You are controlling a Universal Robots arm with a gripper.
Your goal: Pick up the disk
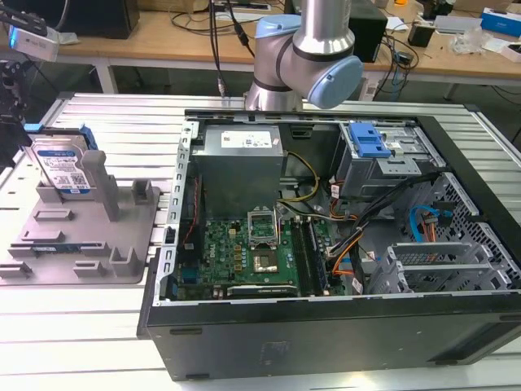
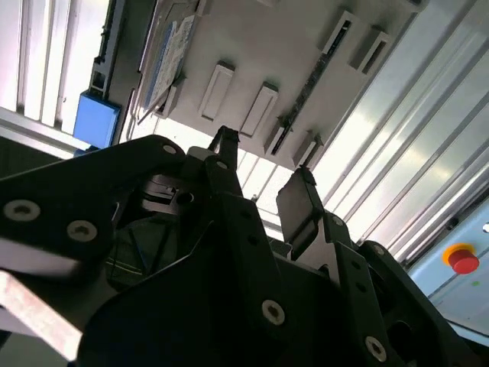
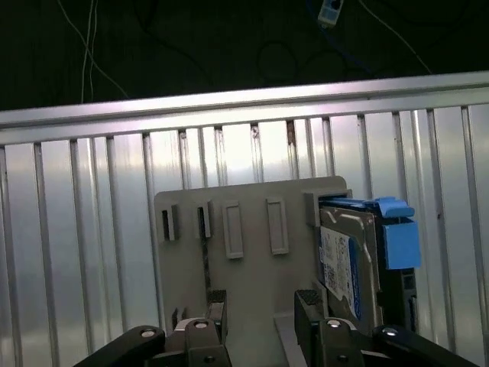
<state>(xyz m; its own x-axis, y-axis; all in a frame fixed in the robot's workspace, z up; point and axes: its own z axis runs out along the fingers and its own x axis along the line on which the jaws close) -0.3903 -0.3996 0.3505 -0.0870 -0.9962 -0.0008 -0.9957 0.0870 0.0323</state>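
The disk stands on edge in the grey fixture tray at the exterior view's left, silver with a white-and-blue label and blue side rails. The first wrist view has the disk beside the tray's slots, off to one side of my gripper. My gripper is open, with only bare tray showing between its two black fingers. In the second wrist view the gripper hangs above the tray, apart from the disk. Its dark body shows at the exterior view's left edge, just above the disk.
An open computer case with motherboard, cables and a metal drive cage with a blue latch takes up the slatted metal table. The arm's base stands behind the case. A red stop button lies beyond the table.
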